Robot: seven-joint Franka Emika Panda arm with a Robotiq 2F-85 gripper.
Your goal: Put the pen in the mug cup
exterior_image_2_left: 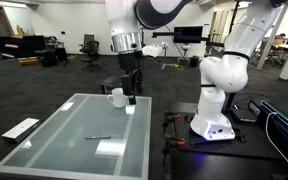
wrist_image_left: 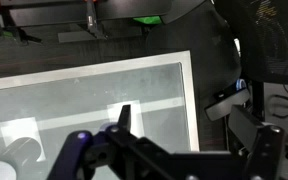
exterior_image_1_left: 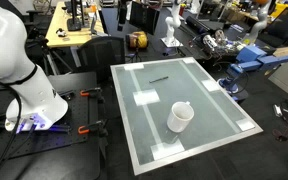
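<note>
1. The tool [exterior_image_2_left: 130, 99] hangs from the white arm [exterior_image_2_left: 227, 60] with its fingers pointing down, at the far end of the tabletop [exterior_image_2_left: 54, 140] in an exterior view.
2. In the wrist view the tool [wrist_image_left: 194, 135] has its two dark fingers [wrist_image_left: 124, 118] spread wide, with the glass and the pale frame of the tabletop [wrist_image_left: 84, 95] showing between them. It grips nothing.
3. The pen [exterior_image_1_left: 160, 79] lies flat on the tabletop [exterior_image_1_left: 144, 135], a thin dark line on the glass with nothing touching it. It also shows in the exterior view taken from the opposite end [exterior_image_2_left: 97, 137], where it lies around the middle of the glass.
4. The mug cup [exterior_image_1_left: 180, 117] sits on the glass with its white mouth open, well apart from the pen. It holds nothing that can be seen.
5. In an exterior view the mug cup [exterior_image_2_left: 117, 97] appears just beside the tool's fingers. From that angle it cannot be told how high the tool is above the mug cup, or whether it is level with it.
6. The pen is outside the mug cup, and the tool is closer to the pen than to the mug cup.
7. The arm's white base [exterior_image_1_left: 29, 100] stands beside one long edge of the tabletop.
</note>
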